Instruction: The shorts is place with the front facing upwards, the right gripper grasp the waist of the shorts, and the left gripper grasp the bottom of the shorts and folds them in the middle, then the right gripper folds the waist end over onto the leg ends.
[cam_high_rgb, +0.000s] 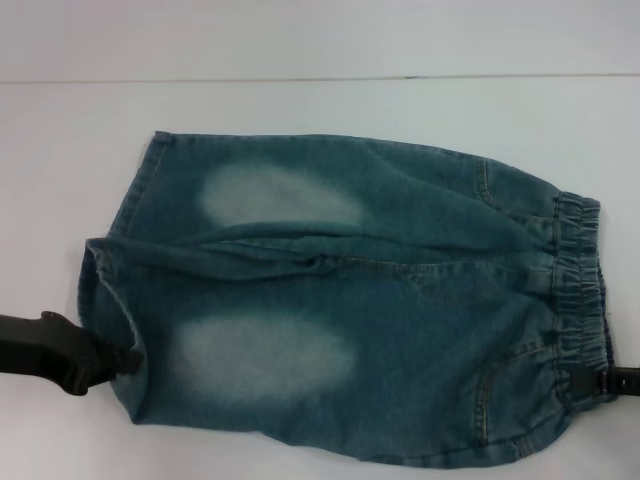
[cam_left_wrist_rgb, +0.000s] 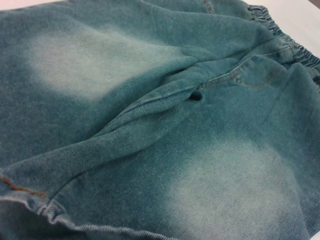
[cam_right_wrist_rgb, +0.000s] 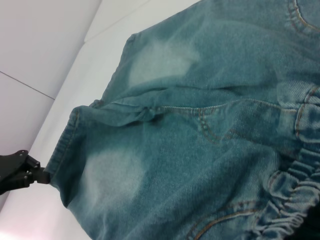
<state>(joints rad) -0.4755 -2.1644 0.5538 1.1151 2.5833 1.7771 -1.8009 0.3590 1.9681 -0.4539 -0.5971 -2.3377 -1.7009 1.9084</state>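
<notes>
The blue-green denim shorts (cam_high_rgb: 340, 300) lie flat, front up, with two pale oval patches. The ruffled waist (cam_high_rgb: 580, 280) is at the right and the leg ends (cam_high_rgb: 140, 190) at the left. My left gripper (cam_high_rgb: 118, 362) reaches in from the left and is shut on the nearer leg's hem (cam_high_rgb: 105, 300), which puckers at its tip. It also shows in the right wrist view, left gripper (cam_right_wrist_rgb: 46, 176) against the hem (cam_right_wrist_rgb: 67, 135). My right gripper (cam_high_rgb: 588, 381) pokes in from the right edge, closing on the waist's near corner. The waist (cam_right_wrist_rgb: 295, 200) fills that wrist view's corner.
The shorts rest on a white table (cam_high_rgb: 300, 60) with a thin seam line across the back. Bare white surface lies beyond the far leg and to the left of the hems. The shorts' near edge almost reaches the head view's lower border.
</notes>
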